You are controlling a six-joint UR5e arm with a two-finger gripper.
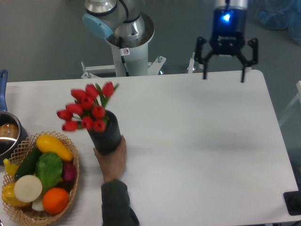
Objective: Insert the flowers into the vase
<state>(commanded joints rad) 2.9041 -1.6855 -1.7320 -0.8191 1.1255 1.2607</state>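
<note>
The flowers (87, 109), red tulip buds with green leaves, stand with their stems inside the black ribbed vase (106, 134) at the left middle of the white table (197, 136). A person's hand (112, 160) grips the vase from the front. My gripper (224, 73) hangs open and empty over the table's far right edge, well away from the vase.
A wicker basket (70, 197) of fruit and vegetables sits at the front left. A metal pot with a blue handle (5, 129) is at the left edge. The arm's base (127, 42) stands behind the table.
</note>
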